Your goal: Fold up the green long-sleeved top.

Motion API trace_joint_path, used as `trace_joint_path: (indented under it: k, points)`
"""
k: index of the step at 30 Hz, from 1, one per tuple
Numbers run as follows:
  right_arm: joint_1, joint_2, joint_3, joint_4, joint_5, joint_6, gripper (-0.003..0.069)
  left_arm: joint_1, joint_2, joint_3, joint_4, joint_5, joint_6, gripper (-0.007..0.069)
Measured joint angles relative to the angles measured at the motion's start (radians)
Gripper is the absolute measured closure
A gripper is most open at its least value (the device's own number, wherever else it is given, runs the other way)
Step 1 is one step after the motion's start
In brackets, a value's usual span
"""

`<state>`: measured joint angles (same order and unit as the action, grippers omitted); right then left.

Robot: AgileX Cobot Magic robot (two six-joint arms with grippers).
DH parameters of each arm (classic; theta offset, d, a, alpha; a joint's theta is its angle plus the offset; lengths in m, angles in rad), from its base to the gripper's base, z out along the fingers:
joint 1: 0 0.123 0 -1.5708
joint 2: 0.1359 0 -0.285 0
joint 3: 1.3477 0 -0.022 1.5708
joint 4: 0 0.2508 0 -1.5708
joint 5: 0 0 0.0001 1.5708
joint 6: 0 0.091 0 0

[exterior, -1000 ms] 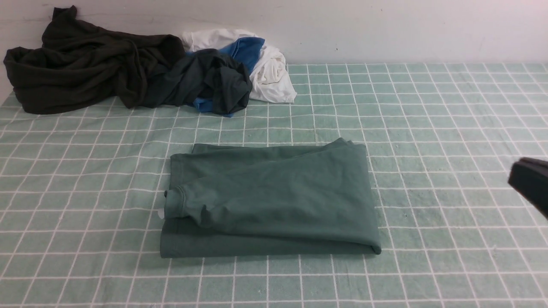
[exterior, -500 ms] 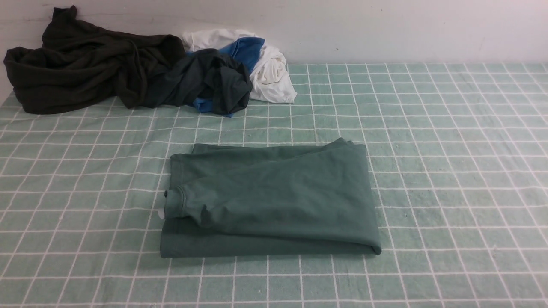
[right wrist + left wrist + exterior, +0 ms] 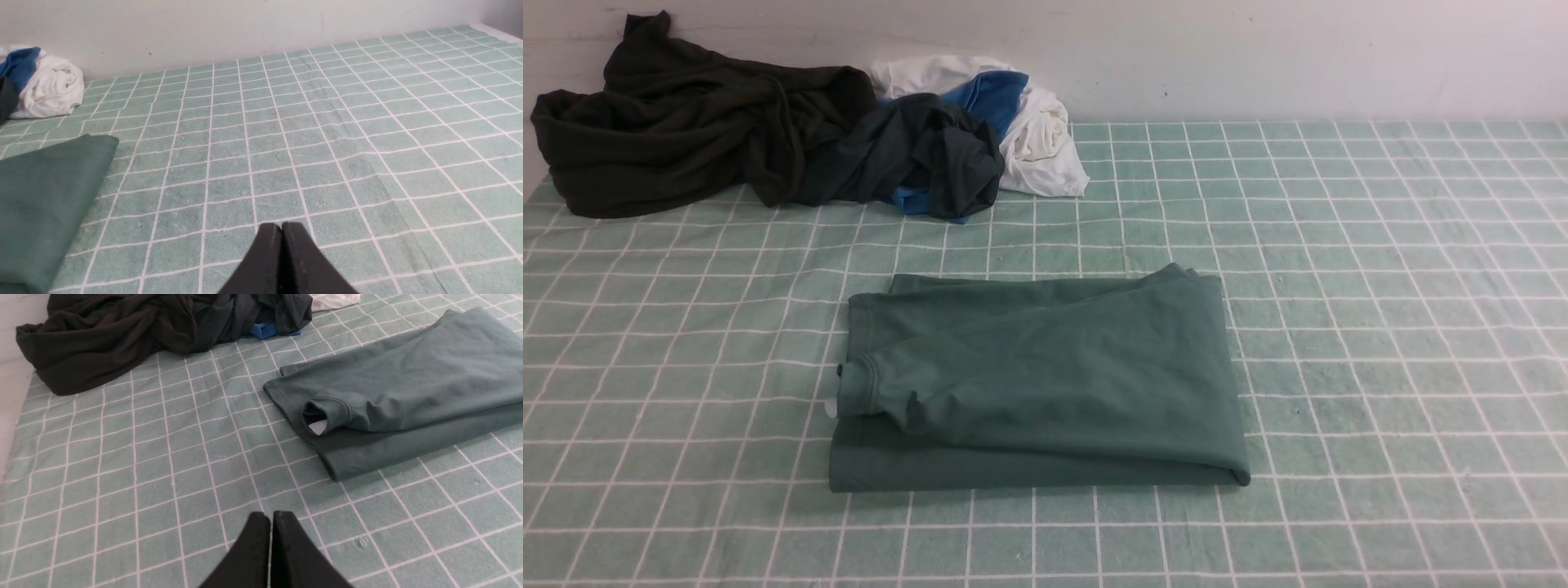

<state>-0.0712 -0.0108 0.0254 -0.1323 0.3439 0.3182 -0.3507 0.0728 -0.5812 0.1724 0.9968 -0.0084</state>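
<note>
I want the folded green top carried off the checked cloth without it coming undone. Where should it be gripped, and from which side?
Probably at the closed fold of the green top, the rounded edge on the robot's right. Come in low from the right, jaws pinching all layers there. The left side shows loose edges and a cuff, which would likely spill.

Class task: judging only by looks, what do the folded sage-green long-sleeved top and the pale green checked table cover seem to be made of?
The folded sage-green long-sleeved top: probably a matte cotton-type knit; it drapes in soft rolled folds and has a stitched cuff. The pale green checked table cover: seemingly woven, towel-like cloth; its surface looks nubby and shows slight creases.
</note>
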Motion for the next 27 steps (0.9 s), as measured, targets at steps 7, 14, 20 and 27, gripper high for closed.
trace_joint_path:
  k: [7,14,20,27]
  points:
    - [0.000,0.000,0.000,-0.001,0.001,0.000,0.0672,0.000,0.000,0.000,0.000,0.000,0.000,0.0628]
    - [0.000,0.000,0.000,-0.001,0.001,-0.001,0.0672,0.000,0.000,0.000,0.000,0.000,0.000,0.0628]
    - [0.002,0.000,0.000,-0.002,0.001,-0.002,0.0672,0.000,0.000,0.000,0.000,0.000,0.000,0.0628]
    - [0.041,0.000,0.000,-0.007,0.004,-0.003,0.0672,0.000,0.000,0.000,0.000,0.000,0.000,0.0627]
